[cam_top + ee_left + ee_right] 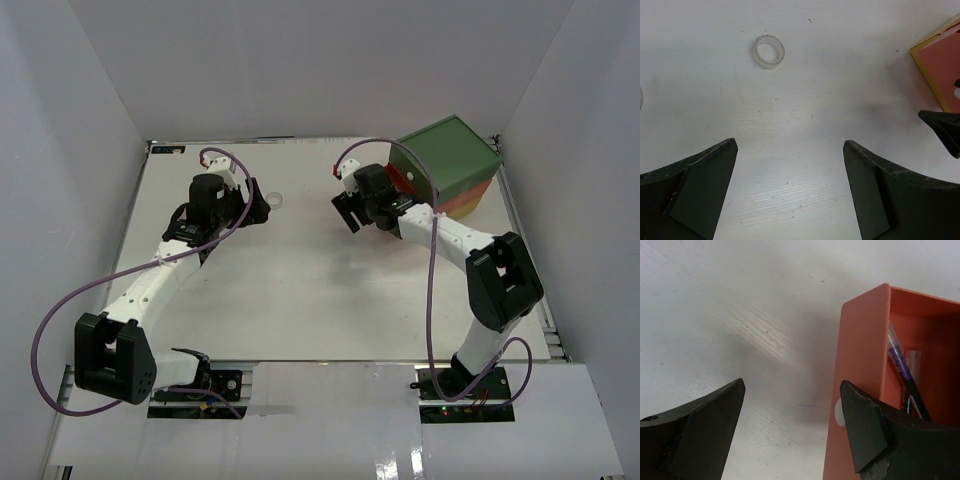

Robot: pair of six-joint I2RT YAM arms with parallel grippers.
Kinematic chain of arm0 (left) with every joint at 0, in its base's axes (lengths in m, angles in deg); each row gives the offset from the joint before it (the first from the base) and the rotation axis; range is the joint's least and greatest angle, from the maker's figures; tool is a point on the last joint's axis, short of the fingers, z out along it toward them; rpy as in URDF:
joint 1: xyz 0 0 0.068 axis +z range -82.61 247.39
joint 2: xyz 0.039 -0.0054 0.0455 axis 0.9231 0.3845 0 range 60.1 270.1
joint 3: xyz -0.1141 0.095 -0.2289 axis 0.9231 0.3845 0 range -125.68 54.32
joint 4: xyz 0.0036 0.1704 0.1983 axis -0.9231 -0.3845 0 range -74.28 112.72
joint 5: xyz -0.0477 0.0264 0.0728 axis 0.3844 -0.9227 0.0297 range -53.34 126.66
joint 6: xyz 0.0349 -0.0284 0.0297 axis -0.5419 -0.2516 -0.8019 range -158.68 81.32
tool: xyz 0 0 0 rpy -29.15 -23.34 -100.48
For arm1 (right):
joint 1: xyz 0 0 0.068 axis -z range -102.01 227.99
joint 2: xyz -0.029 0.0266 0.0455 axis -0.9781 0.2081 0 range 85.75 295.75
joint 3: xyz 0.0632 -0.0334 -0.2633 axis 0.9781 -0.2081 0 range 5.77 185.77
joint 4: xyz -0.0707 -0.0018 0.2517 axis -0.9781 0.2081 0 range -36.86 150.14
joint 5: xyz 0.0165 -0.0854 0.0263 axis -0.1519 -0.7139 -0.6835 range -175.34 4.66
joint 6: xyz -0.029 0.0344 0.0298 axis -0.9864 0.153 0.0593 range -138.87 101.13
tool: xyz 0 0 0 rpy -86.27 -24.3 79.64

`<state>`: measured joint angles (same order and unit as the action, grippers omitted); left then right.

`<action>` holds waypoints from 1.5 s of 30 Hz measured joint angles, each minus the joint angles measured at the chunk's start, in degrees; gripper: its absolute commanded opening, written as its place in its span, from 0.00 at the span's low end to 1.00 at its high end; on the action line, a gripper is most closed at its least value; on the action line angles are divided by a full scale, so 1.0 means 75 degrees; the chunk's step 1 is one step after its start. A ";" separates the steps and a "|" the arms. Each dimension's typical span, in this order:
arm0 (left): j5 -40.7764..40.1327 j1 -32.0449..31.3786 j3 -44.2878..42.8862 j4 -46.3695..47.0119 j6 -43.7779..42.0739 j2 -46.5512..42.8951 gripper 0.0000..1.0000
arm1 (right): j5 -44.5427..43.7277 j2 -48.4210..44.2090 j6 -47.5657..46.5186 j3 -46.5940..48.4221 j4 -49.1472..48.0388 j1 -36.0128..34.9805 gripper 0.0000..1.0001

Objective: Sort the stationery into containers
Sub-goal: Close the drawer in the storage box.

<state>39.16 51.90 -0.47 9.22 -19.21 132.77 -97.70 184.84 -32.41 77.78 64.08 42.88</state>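
Note:
A small clear tape roll [769,51] lies flat on the white table, ahead of my left gripper [790,165], which is open and empty. From above, that tape roll [275,199] sits just beyond the left gripper [260,207]. The chest [450,160] stands at the back right, its green top showing. Its orange-red drawer [860,390] is pulled out, with thin pens [902,372] lying inside. My right gripper [792,390] is open at the drawer's front, its right finger beside the white knob [838,412]. In the top view the right gripper [346,213] hangs left of the chest.
White walls close in the table [300,290] on three sides. The chest's red and yellow front [940,65] shows at the right edge of the left wrist view, with a tip of the right gripper's finger [942,132] below it. Purple cables loop off both arms.

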 measured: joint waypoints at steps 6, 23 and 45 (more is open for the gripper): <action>-0.0017 0.0000 0.0000 0.0000 -0.0017 0.0000 0.98 | -0.0370 0.0009 -0.0082 0.0085 -0.0105 0.0216 0.83; -0.0017 0.0000 0.0000 -0.0003 -0.0020 0.0041 0.98 | -0.1230 0.0303 -0.0356 0.0172 -0.0283 0.0682 0.84; -0.0009 0.0000 0.0000 -0.0003 -0.0015 0.0143 0.98 | -0.1734 0.0408 -0.0420 0.0312 -0.0274 0.0799 0.84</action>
<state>39.09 51.90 -0.47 9.20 -19.32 133.84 -110.70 187.90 -35.56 80.12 62.03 48.87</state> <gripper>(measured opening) 0.979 0.845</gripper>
